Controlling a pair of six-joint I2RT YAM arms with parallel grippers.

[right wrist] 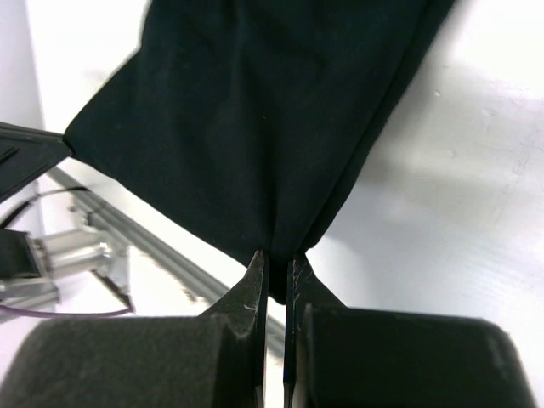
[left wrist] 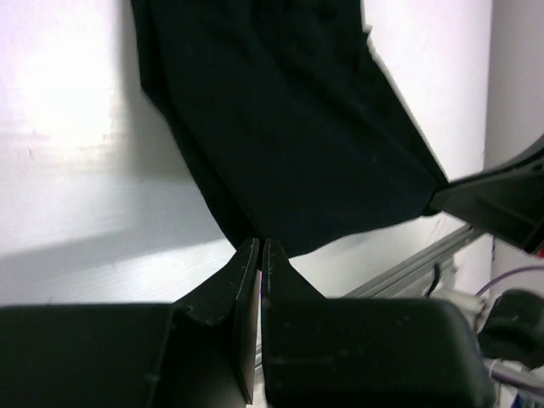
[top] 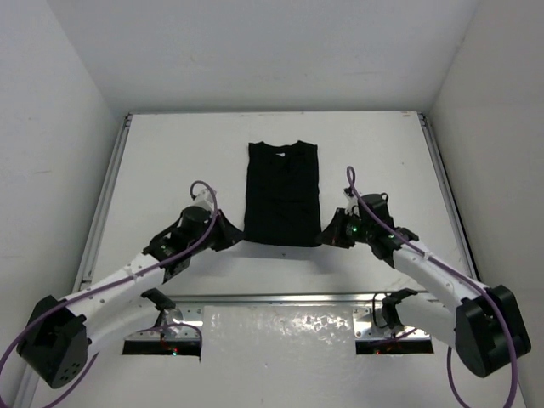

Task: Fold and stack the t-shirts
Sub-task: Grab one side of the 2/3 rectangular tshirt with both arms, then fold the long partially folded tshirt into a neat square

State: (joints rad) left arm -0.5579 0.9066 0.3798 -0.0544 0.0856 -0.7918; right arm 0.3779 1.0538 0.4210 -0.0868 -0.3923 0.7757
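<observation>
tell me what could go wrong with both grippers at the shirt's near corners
The left gripper pinches only the very corner of the t-shirt, so it may slip out on lifting. The t-shirt lies folded narrow; the right gripper may hold only some layers, letting the rest sag open.

Left gripper (left wrist: 261, 251): fingers pressed together, pinching the near corner of the t-shirt.
T-shirt (left wrist: 289, 119): black, plain, fanning up and away from the pinch (folds faint).
Table (left wrist: 76, 170): white, beneath the cloth.
Right gripper (left wrist: 501, 204): dark tip at the t-shirt's other near corner, right edge.
Rail (left wrist: 408, 268): metal, lower right.
Cable (left wrist: 520, 274): purple, lower right.
</observation>
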